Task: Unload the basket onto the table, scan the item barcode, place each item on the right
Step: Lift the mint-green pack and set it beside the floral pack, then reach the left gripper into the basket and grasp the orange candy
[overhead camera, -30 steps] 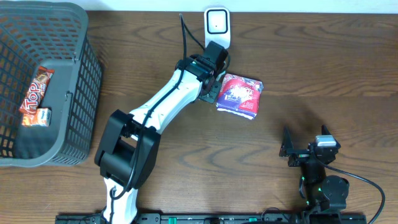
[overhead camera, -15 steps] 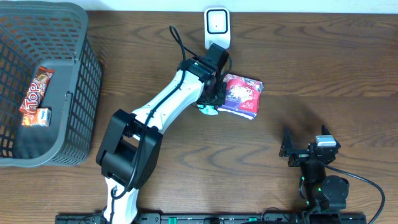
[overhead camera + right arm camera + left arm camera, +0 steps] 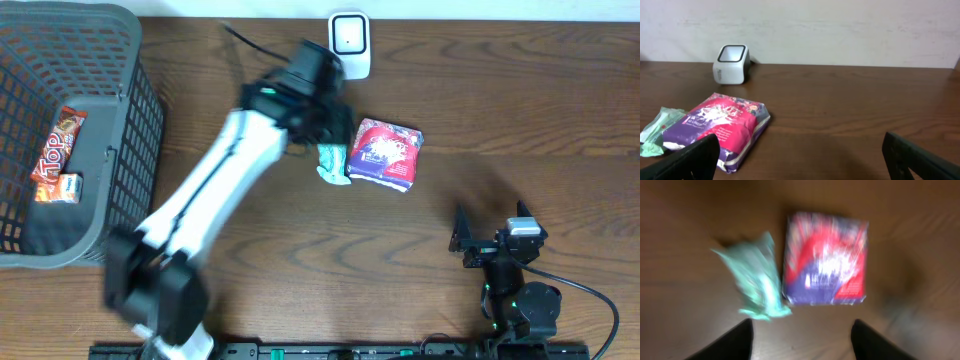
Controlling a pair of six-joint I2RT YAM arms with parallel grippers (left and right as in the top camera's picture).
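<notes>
standing nearest the front edge of the dark brown, wood-grained table (image 3: 520, 110), the right gripper (image 3: 800, 167) sits low with its two black fingers spread wide and nothing between them. further in, about mid-table, lies the flat, roughly square packet (image 3: 385, 154), glossy film printed in red, purple and white, with soft, pillowy edges. right against its left side is a small mint-green wrapper (image 3: 331, 163), crumpled and twisted into an uneven shape. the left gripper (image 3: 802, 340) hangs above this pair, blurred, its dark fingers well apart and empty; it grips neither thing. both lie on the wood just past its fingertips in the wrist view, the green wrapper to the left and the packet to the right. beyond them, at the far edge, stands the scanner (image 3: 349, 42), a small white block with rounded corners and a dark-framed window. off to the left sits a dark grey plastic basket (image 3: 135, 120) with open lattice walls, and in it a long orange-red snack bar (image 3: 58, 150) lies flat on the bottom
</notes>
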